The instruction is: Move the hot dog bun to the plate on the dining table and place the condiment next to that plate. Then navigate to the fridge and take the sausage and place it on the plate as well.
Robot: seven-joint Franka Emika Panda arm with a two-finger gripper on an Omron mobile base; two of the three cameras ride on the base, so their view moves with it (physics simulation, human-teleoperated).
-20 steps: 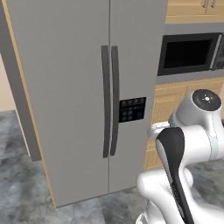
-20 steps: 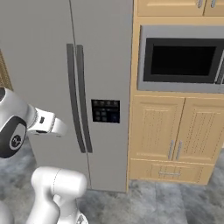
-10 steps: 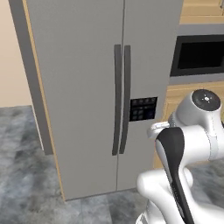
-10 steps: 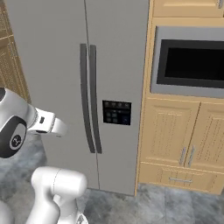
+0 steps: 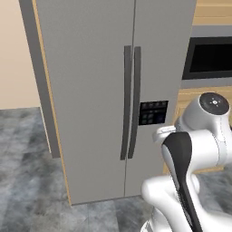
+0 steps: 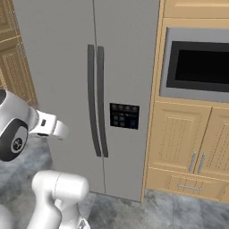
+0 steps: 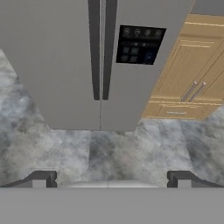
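While facing tall grey double-door fridge (image 5: 104, 90), doors shut: gripper (image 7: 109, 179) hanging empty, jaws spread; aiming squarely for dark vertical handles (image 6: 97, 100).

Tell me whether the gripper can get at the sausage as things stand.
Probably not. Both doors of the fridge are shut, hiding whatever is inside, and the open gripper hangs short of the door handles, holding nothing.

Fridge (image 5: 90, 90): smooth, matt grey doors, apparently brushed metal, with darker satin handles (image 5: 130, 102) and a glossy black control panel (image 6: 124, 116). Cabinets (image 6: 188, 143): light grained wood. Microwave (image 6: 199, 65): glossy dark glass. Floor (image 7: 109, 153): mottled grey stone, matt.
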